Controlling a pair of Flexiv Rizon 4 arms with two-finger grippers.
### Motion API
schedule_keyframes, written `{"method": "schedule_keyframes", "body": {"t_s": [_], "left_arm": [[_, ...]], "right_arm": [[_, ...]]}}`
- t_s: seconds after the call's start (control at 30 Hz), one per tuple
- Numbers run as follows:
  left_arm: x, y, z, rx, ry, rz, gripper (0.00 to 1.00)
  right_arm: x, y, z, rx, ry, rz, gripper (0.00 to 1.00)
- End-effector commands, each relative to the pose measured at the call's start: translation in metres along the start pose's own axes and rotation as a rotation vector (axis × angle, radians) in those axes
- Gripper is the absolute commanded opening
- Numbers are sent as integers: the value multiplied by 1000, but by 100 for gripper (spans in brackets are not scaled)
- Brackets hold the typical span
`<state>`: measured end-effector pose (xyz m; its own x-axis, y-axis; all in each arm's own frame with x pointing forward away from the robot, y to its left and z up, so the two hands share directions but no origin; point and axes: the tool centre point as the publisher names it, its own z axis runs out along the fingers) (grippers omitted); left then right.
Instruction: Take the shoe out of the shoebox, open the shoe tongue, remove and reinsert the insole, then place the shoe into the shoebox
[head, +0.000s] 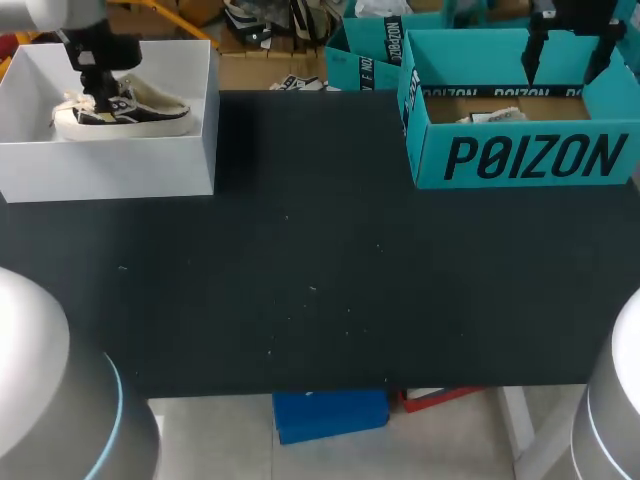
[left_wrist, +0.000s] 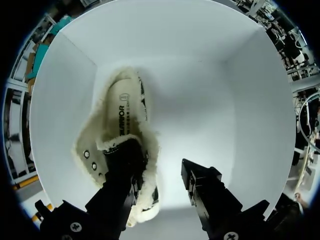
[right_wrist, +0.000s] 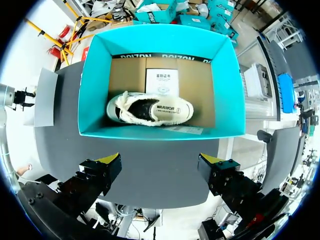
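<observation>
So the shoe (left_wrist: 120, 115) is lying on the floor of the white shoebox (head: 150, 170) and hasn't been taken out yet, so I'd say we're at the very first step. The left gripper (left_wrist: 159, 165) is down inside the white shoebox, right on top of the shoe. Its jaws are spread fairly wide. One finger (left_wrist: 117, 190) overlaps the shoe near the eyelets and looks tucked into the opening, though I can't swear to it. The other finger (left_wrist: 205, 190) hangs outside the shoe over the bare floor of the white shoebox, not touching the shoe as far as I can see, so nothing is gripped.

My guess is the straddle is on purpose. Squeeze from there and you pinch the fuzzy side wall, which is a much better handle than trying to span the whole shoe.

Across the table (head: 320, 280) from the white shoebox, the right gripper (right_wrist: 160, 167) hovers above a teal box (right_wrist: 95, 90), spread wide and holding nothing. Inside that one there's another shoe (right_wrist: 150, 108) and a paper card (right_wrist: 161, 80). It's probably parked there to stay out of the way until the tongue and insole part needs a second hand.

One worry is that the fleecy collar looks soft, so it could fold and slip out on the lift.
</observation>
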<state>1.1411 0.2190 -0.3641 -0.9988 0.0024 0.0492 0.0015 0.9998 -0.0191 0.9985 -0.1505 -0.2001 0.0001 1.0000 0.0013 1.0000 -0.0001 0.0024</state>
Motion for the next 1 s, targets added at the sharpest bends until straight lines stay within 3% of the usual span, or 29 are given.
{"method": "schedule_keyframes", "body": {"t_s": [0.03,0.73,0.83,0.9,0.93,1.0], "left_arm": [[-6,-2,11,-2,-7,4,45],[-16,0,46,-20,-73,-58,40],[-17,0,50,-36,-85,-83,31],[-18,-1,52,-41,-88,-111,5],[-19,-1,52,-45,-95,-116,0],[-20,-3,50,-43,-108,-117,0]], "right_arm": [[0,1,0,1,-1,0,100],[0,1,0,1,-1,0,100],[0,1,0,1,-1,0,100],[0,1,0,1,-1,0,100],[0,1,0,1,-1,0,100],[0,1,0,1,-1,0,100]]}}
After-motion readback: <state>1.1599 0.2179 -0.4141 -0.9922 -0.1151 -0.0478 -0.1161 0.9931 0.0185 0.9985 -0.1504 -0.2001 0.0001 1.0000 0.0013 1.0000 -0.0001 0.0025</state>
